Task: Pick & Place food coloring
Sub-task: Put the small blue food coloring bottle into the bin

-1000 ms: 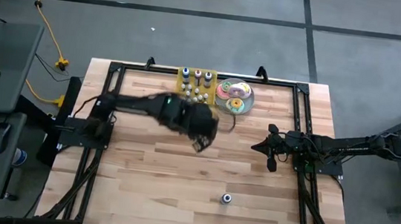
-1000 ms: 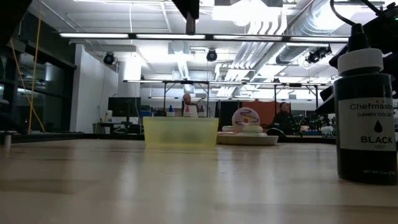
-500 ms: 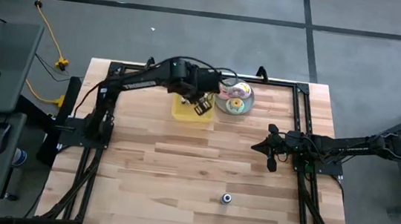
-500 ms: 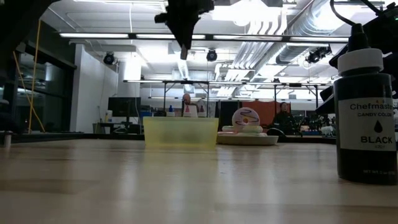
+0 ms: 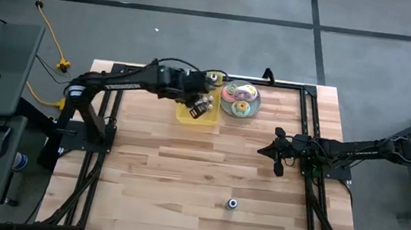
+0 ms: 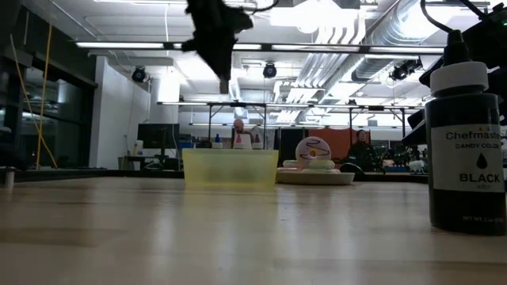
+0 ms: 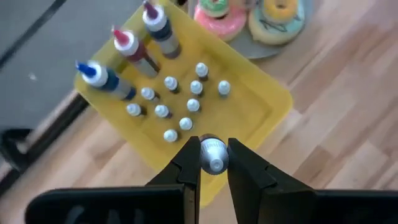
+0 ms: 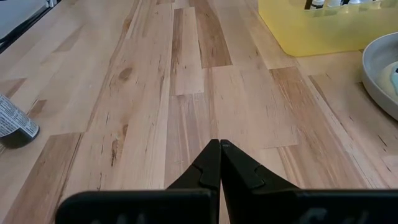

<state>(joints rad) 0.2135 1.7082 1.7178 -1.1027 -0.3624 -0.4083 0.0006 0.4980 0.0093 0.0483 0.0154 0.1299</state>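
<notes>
We see a light wooden plank table [image 5: 184, 174] bearing a yellow tray [image 5: 188, 115] directly beneath the left gripper [image 5: 200, 108], a plate of doughnuts [image 5: 240, 99] just beside that tray on the far side from the left arm, and a lone black bottle [image 5: 232, 203] well apart, nearer the right gripper [image 5: 276, 167].

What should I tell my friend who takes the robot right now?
Left gripper: shut on a small bottle, hovering over the yellow tray.
Right gripper: shut, empty, waiting at the table's right side.
Done: many bottles already stand in the tray, beside the doughnut plate.
Left: lower this bottle into the tray and let go. One black bottle stands alone on the near part of the table.
</notes>
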